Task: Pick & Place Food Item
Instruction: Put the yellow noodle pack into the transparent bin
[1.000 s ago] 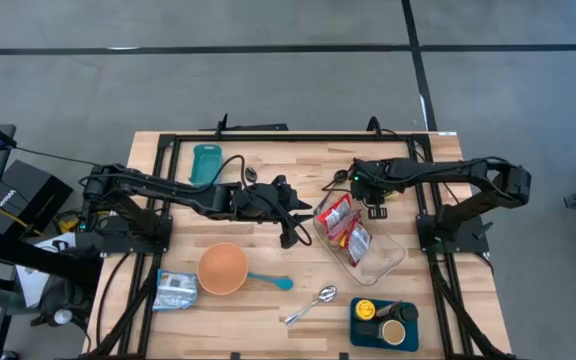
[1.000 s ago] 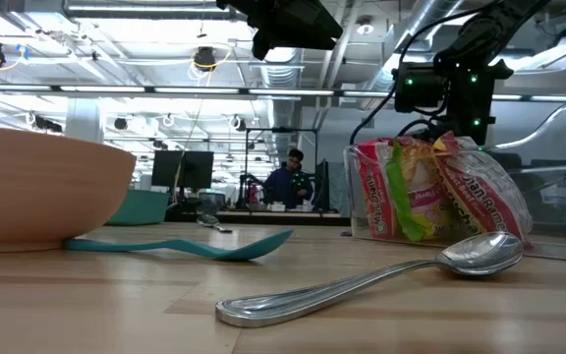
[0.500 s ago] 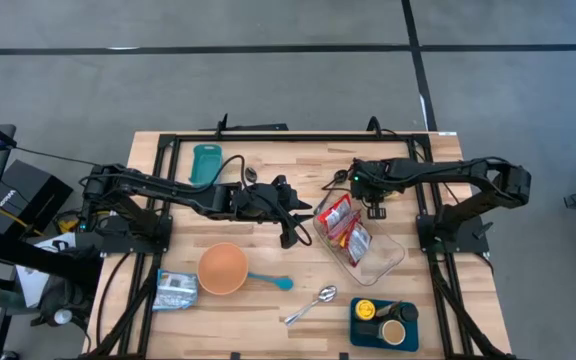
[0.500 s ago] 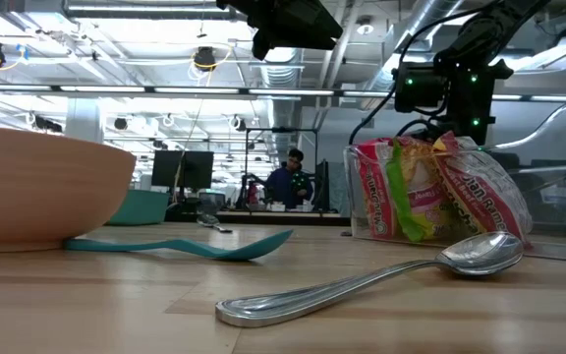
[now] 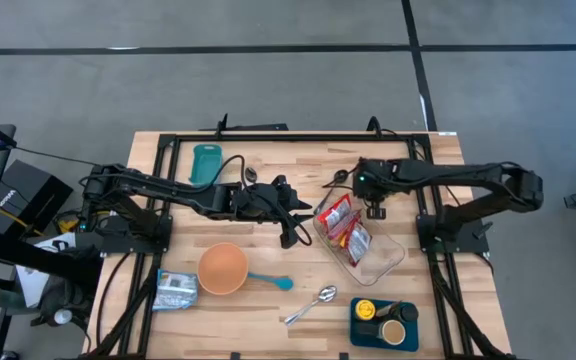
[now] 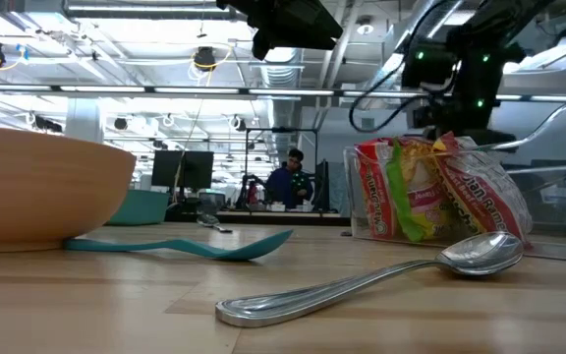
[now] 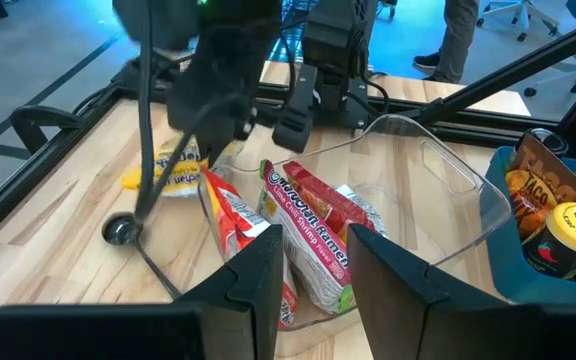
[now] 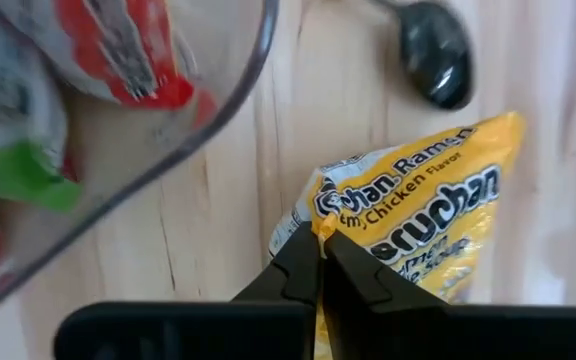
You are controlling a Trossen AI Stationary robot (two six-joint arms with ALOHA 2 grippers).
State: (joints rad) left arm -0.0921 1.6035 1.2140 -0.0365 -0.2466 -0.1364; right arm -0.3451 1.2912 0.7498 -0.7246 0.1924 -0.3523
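A: Two arms are in play. What lies across the tabletop (image 5: 148, 150), from left to right?

B: Nearest the front left corner lies a silvery packet (image 5: 177, 290). Next come an orange bowl (image 5: 222, 268) and a teal spoon (image 5: 269, 281), with the left tool (image 5: 290, 236) waiting above them, its fingers slightly parted and empty. Further along are a metal spoon (image 5: 311, 305) and a clear container (image 5: 373, 248).

A: What is already placed?

B: Three red noodle packets (image 5: 344, 229) sit inside the clear container, leaning against its left wall.

A: And the item now being handled?

B: A yellow noodle packet (image 8: 418, 226) is being lifted off the tabletop just outside the container's far rim, beside a dark ladle (image 8: 434, 53). The right tool (image 8: 320, 262) is closed on that packet's edge.

A: How far along is the task?

B: Judging by this, the pinch is made and lifting has begun; carrying over the rim and release appear to remain. A blue tray (image 5: 383, 322) of other foods at the right front is untouched.
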